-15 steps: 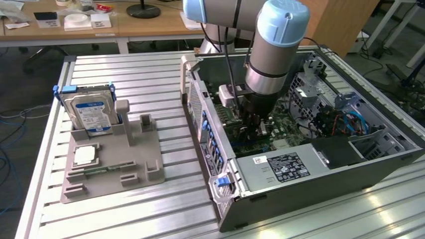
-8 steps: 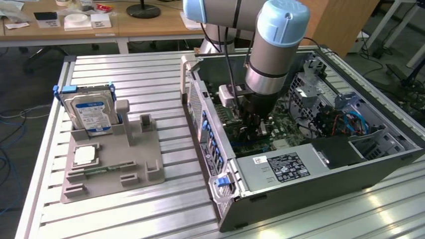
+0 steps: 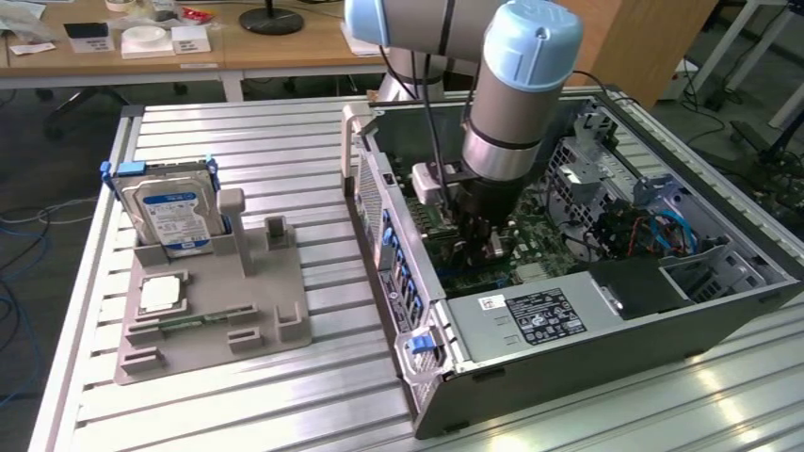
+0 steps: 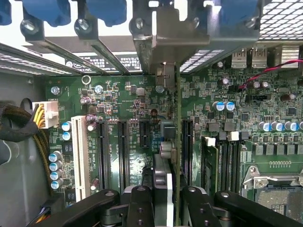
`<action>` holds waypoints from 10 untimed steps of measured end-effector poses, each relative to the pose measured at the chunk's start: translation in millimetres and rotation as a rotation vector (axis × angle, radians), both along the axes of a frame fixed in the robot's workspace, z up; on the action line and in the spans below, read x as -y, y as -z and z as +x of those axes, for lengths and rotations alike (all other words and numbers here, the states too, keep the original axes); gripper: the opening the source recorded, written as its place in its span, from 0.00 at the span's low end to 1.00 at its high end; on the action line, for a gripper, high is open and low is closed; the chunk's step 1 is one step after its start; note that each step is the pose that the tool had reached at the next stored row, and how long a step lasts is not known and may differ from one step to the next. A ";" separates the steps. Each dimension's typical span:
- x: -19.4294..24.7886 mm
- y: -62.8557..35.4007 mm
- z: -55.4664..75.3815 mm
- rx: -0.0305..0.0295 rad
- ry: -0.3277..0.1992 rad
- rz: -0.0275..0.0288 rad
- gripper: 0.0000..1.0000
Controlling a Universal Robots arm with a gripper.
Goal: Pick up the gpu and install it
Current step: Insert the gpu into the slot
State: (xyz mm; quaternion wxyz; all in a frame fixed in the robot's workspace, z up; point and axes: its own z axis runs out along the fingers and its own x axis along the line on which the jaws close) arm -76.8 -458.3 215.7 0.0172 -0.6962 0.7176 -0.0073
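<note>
The gpu (image 4: 167, 130) appears edge-on in the wrist view as a thin green board standing upright over the motherboard (image 4: 128, 104). Its silver end bracket (image 4: 165, 45) sits up against the case's rear slot openings. My gripper (image 4: 168, 196) is shut on the card, with one black finger (image 4: 141, 203) on each side of it. The card lies in line between the black expansion slots (image 4: 102, 151); whether it is seated in one I cannot tell. In the exterior view the arm reaches straight down into the open computer case (image 3: 377, 217), with the gripper (image 3: 484, 247) low over the board.
A power supply (image 3: 540, 315) fills the case's near end, and cables with a drive cage (image 3: 679, 235) lie toward the exterior view's right. On the exterior view's left a grey fixture (image 3: 220, 315) holds a blue-labelled hard drive (image 3: 176, 212) and a square CPU chip (image 3: 161, 294).
</note>
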 end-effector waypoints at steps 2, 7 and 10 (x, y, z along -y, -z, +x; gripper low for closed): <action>0.2 1.6 -1.6 0.0028 -0.001 -0.0013 0.28; 0.1 2.3 -2.2 0.0008 -0.001 -0.0004 0.28; 0.1 2.3 -2.2 0.0013 -0.001 -0.0007 0.28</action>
